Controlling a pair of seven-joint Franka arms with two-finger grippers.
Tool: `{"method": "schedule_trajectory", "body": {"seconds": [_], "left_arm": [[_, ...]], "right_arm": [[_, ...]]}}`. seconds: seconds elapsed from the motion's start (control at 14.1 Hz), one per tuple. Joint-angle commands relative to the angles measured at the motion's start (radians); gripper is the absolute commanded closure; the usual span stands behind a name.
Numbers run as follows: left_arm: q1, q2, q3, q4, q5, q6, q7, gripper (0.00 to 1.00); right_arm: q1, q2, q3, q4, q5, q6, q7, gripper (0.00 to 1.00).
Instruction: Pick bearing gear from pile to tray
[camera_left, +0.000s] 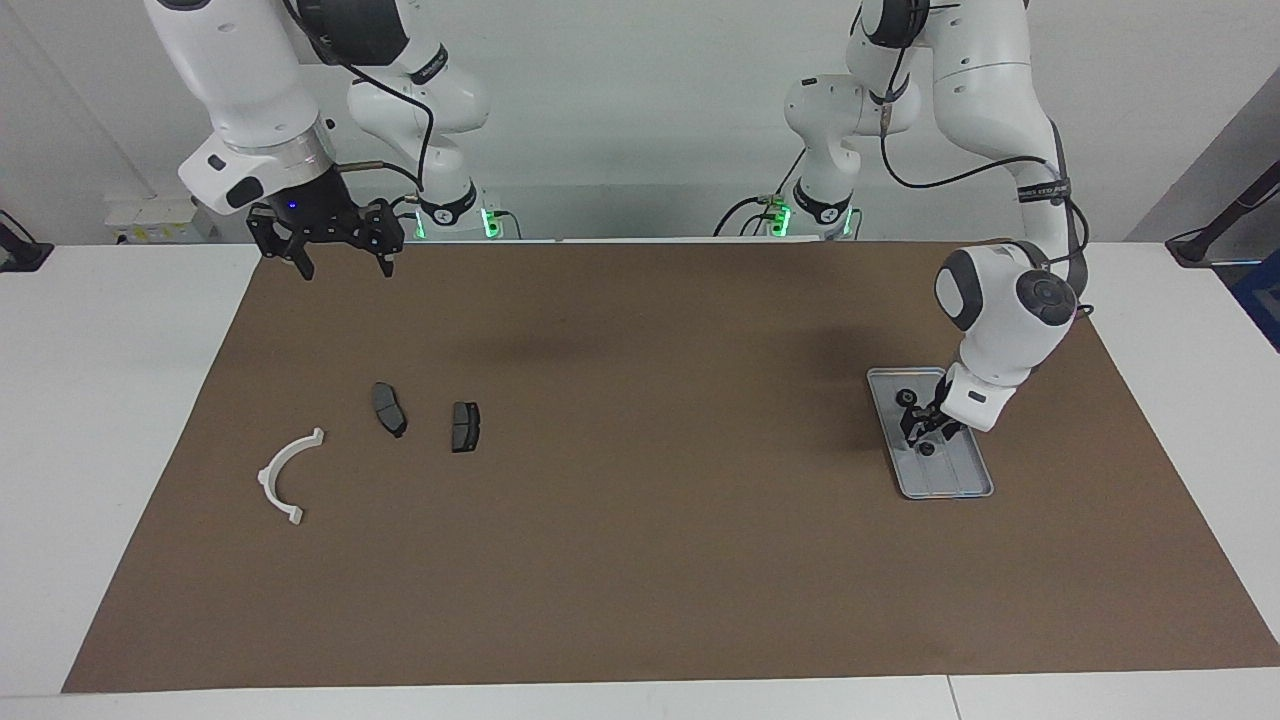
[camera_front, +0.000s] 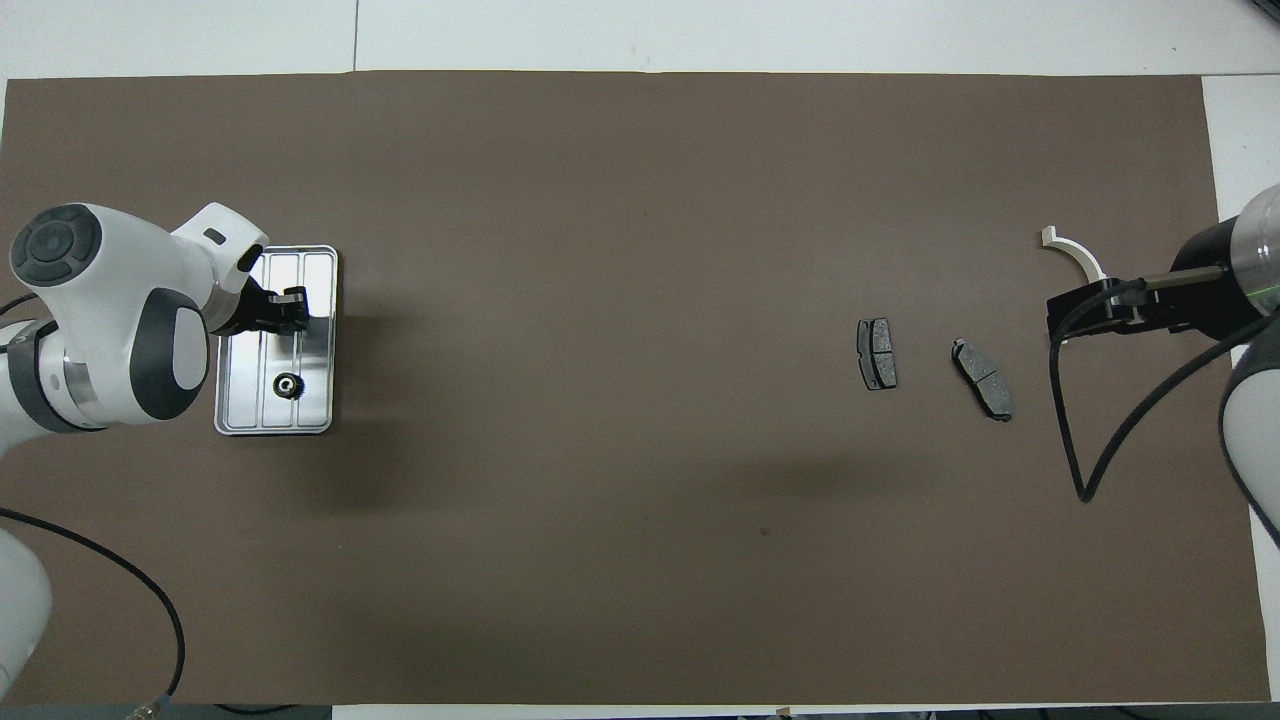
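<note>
I count two small black gears (camera_left: 927, 449) lying in the tray (camera_left: 975, 488), at the left arm's end. My left gripper (camera_left: 921, 430) hangs just over one with jaws parted and holding nothing; the right gripper (camera_left: 341, 266) waits wide open and empty, up over the mat near the white bracket. Only the brake pads (camera_left: 389, 409) and white bracket (camera_left: 283, 477) remain in the pile, so I judge the picking about done

We take this for a robotics lab. Two white Franka arms (camera_left: 1000, 320) stand bolted at the edge of a plain white counter (camera_left: 120, 400), green status lights glowing at their bases (camera_left: 487, 222), cables trailing from them. A brown paper mat (camera_left: 640, 560) covers the worktop, with a few loose machine parts laid out on it. The wall (camera_left: 640, 100) is bare and white, without household furnishings.
</note>
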Motion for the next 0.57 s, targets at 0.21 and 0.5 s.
{"method": "schedule_trajectory", "body": {"seconds": [0.21, 0.5], "left_arm": [[-0.003, -0.188, 0.009, 0.247, -0.005, -0.340, -0.056, 0.05], [-0.014, -0.302, 0.008, 0.237, 0.004, -0.449, -0.063, 0.00]], "right_arm": [[-0.006, -0.008, 0.007, -0.006, 0.018, 0.021, 0.013, 0.00], [-0.005, -0.009, 0.007, -0.005, 0.021, 0.028, 0.013, 0.00]]}}
